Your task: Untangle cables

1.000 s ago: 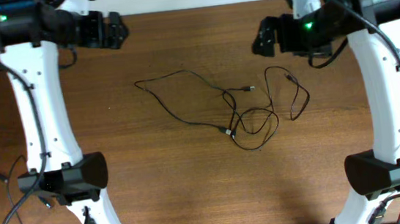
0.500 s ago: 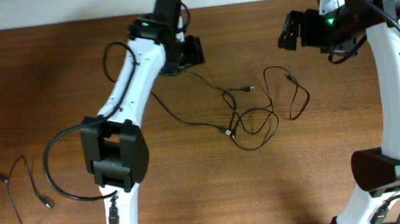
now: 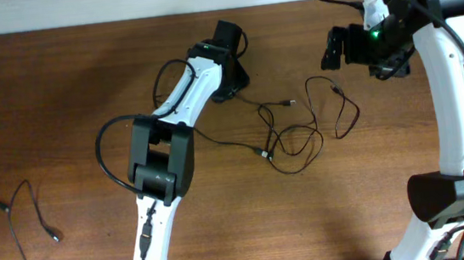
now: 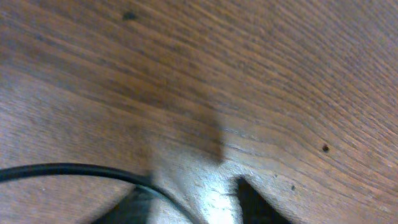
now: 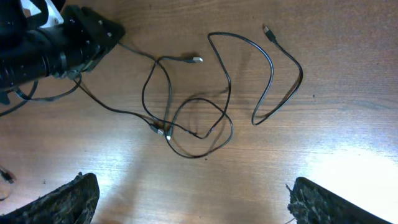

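Now, you look to be at the pick-up stage of the untangling. The cables [image 3: 288,137] lie looped over one another a little right of the middle of the desk [image 3: 67,103], so I judge that nothing is separated there. One long strand [image 3: 216,140] runs out of the knot toward the far edge. Your left gripper [image 4: 193,206] is down on it there, just short of that edge near its middle.

The left wrist view shows the wood very close. The strand curves in against the left finger, the two fingertips [image 4: 254,200] stand apart, and nothing is pinched. So the jaws are not closed, though the blur hides exactly how the strand sits between them.

Your right gripper [image 5: 199,202] hangs above the far right part of the desk with its fingers spread wide and holding nothing. It looks down on the whole tangle. A lone cable [image 3: 11,232] lies well apart, near the left edge.

The next move, as I read it, is to close the left fingers on that strand and check that it is really seated between the pads. Then draw it slowly toward the far left corner. The crossing near the small plug [image 3: 261,153] could tighten if you pull fast. You may want the right gripper to come down and pin the outer loop [image 3: 350,118] so the whole bundle does not drag along.
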`<state>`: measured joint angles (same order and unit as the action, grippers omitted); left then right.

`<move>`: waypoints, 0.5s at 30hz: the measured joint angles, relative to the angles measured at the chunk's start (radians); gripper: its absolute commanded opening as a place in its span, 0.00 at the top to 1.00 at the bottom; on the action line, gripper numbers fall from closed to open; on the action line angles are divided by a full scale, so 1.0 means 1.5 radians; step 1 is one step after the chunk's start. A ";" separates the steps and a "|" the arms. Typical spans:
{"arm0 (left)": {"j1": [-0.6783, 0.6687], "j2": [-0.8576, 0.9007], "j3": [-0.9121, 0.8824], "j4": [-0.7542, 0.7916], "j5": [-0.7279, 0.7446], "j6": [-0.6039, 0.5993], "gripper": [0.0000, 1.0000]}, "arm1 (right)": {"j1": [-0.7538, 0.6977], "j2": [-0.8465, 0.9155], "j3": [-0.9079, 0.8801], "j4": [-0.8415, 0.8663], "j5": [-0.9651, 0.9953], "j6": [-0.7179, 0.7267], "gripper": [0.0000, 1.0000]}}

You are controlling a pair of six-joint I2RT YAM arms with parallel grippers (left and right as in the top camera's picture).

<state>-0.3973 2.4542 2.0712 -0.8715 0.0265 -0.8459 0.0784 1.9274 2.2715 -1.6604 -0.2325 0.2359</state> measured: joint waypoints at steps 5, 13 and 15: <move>0.010 0.006 0.014 -0.012 0.000 0.049 1.00 | 0.000 0.000 -0.001 0.000 0.000 0.000 0.01; 0.115 -0.132 0.278 -0.159 -0.001 0.374 1.00 | 0.000 0.000 -0.001 0.014 0.000 0.000 0.01; 0.126 -0.199 0.335 -0.172 -0.001 0.418 1.00 | 0.000 0.000 -0.001 0.014 0.000 0.000 0.01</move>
<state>-0.2077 2.1559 2.5744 -1.1297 0.0254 -0.2192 0.0784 1.9274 2.2704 -1.6386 -0.2321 0.2363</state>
